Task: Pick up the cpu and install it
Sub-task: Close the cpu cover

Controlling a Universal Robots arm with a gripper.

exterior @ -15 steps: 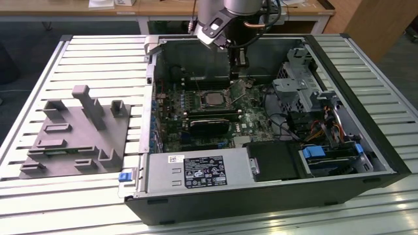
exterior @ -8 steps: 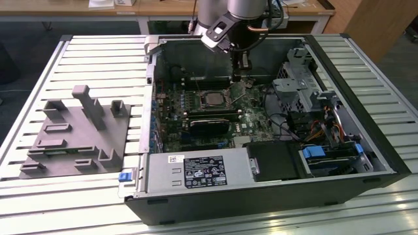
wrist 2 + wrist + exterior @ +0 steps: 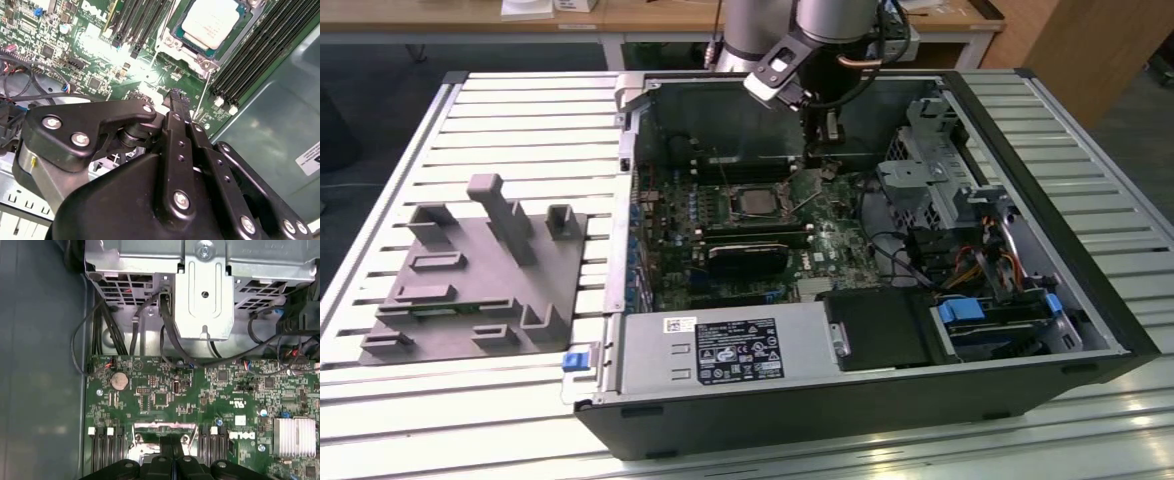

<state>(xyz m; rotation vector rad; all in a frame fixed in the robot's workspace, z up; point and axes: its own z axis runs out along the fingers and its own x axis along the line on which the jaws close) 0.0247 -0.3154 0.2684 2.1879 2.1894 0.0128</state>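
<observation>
Cpu: one point(image 3: 210, 22). It is a pale silvery square lying flat in the socket point(image 3: 200, 62) on the motherboard point(image 3: 834, 240), apart from the pincer.
Pincer: one point(image 3: 176, 95), on the single arm point(image 3: 821, 30) that reaches down into the open case point(image 3: 854, 420). Its two black fingers point(image 3: 172, 130) are drawn narrow, tips together. Nothing is pinched between them.
Pincer's place: the tip hangs low over the board just beside a corner of the socket. In the exterior view it is a little to that view's right of the cpu.
Lever: one thin metal rod point(image 3: 201, 100) runs from the socket corner past the fingertips. I cannot tell whether it touches them.
Memory slots: two banks of long dark slots point(image 3: 260, 55), one on each side of the socket.
Tray: one grey plastic tray point(image 3: 467, 280) with upright blocks. It lies on the slatted surface point(image 3: 520, 130) at the exterior view's left, close beside the case.
Other parts: one power supply box point(image 3: 720, 350) at the case's near edge, one metal drive cage point(image 3: 205, 295), one coin cell point(image 3: 118, 381) and one finned heat sink point(image 3: 295, 436).
In the way: black cables point(image 3: 80, 340) loop from the cage down onto the board. In the first wrist view the fingers cover part of the socket frame. In the second wrist view the pincer's own body hides the board beneath it.
</observation>
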